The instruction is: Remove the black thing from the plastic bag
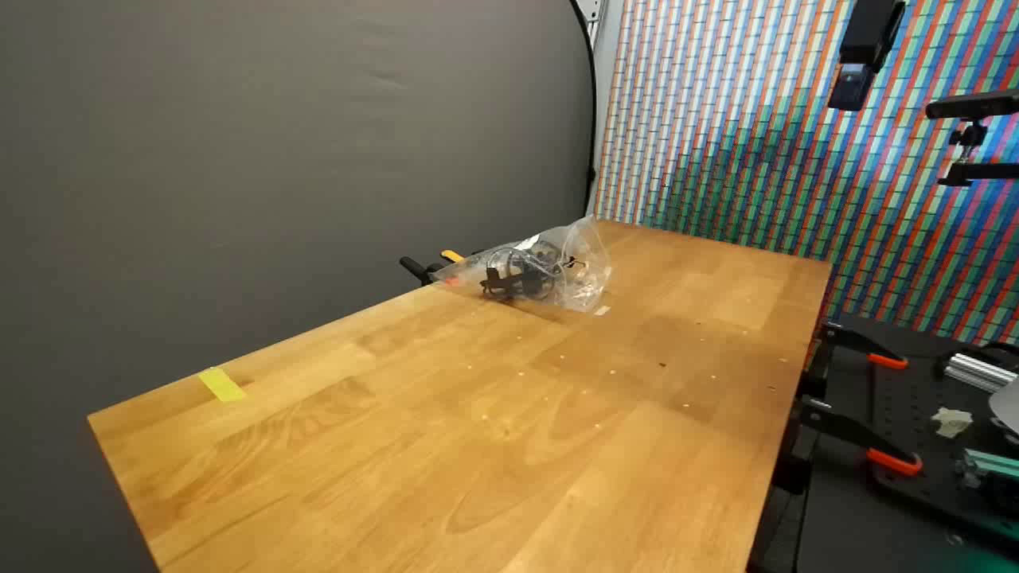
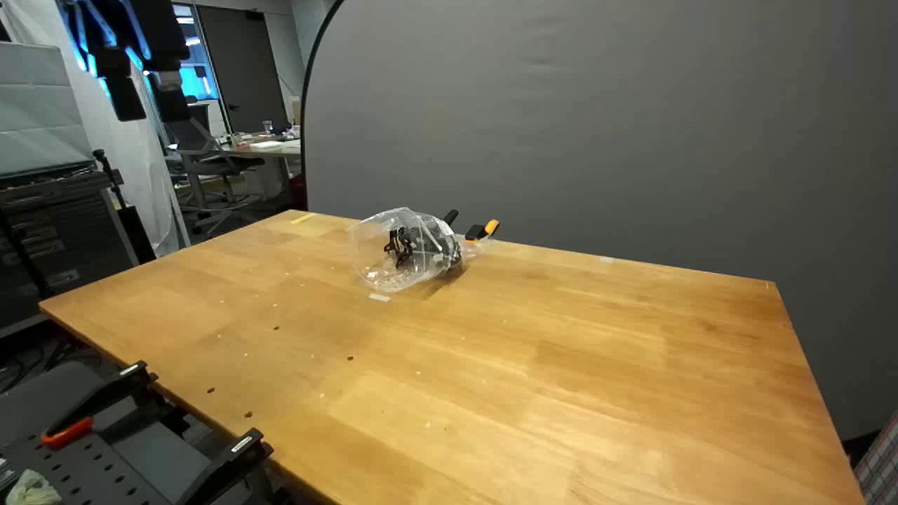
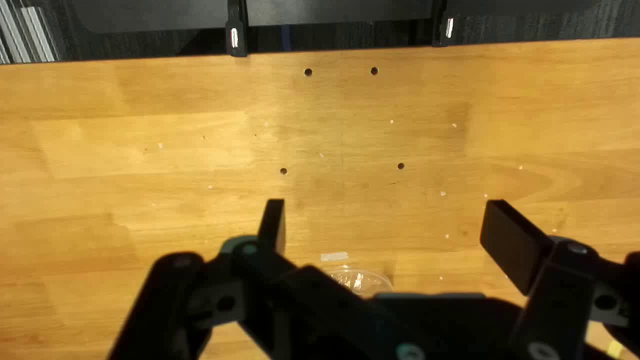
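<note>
A clear plastic bag [image 1: 587,278] lies on the wooden table near its far edge, also seen in an exterior view [image 2: 372,270]. Its wide end is puffed up and its narrow end reaches the edge. The black thing [image 1: 509,283] is inside the bag, together with other dark, looped parts; it shows in an exterior view too [image 2: 400,245]. In the wrist view only the bag's rim [image 3: 367,280] shows; the gripper hides the rest. My gripper [image 3: 387,220] is open and empty, high above the table. Its fingers show in both exterior views at the top [image 1: 856,76] [image 2: 149,98].
A black and yellow clamp [image 2: 484,230] stands at the table edge behind the bag. Black clamps with orange pads [image 1: 864,438] hold the robot's side of the table [image 1: 446,446]. A white tape strip [image 3: 334,256] lies before the bag, a yellow one [image 1: 222,384] near a corner.
</note>
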`<state>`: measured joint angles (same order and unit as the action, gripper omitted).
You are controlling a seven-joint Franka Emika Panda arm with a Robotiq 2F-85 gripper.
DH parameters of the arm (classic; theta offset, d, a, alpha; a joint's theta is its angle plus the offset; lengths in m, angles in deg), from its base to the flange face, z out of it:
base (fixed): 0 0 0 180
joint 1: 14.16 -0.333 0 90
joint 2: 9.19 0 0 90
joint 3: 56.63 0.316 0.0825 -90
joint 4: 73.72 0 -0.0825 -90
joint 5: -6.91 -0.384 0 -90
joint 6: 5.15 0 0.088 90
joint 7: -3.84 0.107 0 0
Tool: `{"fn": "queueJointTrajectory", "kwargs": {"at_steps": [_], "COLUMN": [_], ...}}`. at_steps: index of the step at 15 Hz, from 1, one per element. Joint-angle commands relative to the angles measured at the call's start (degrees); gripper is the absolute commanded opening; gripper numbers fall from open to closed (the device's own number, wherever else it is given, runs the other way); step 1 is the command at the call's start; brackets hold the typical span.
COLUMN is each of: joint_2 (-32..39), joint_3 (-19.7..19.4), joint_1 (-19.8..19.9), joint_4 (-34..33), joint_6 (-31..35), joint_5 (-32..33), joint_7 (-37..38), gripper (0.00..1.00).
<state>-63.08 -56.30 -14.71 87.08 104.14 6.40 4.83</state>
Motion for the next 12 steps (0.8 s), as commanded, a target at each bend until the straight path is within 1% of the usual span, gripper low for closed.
{"fn": "queueJointTrajectory", "kwargs": {"at_steps": [1, 8, 11, 12], "joint_2": [0.08, 0.49, 3.46, 5.29], "joint_3": [0.07, 0.07, -0.45, -0.18], "joint_1": [0.1, 0.1, 0.12, -0.01], "joint_4": [0.06, 0.11, -0.16, -0.18], "joint_6": [-0.23, -0.32, 1.16, 2.59], "joint_5": [-0.06, -0.06, -0.59, -0.6], "joint_7": [-0.08, -0.08, -0.16, -0.06], "gripper": [1.0, 1.0, 1.0, 1.0]}}
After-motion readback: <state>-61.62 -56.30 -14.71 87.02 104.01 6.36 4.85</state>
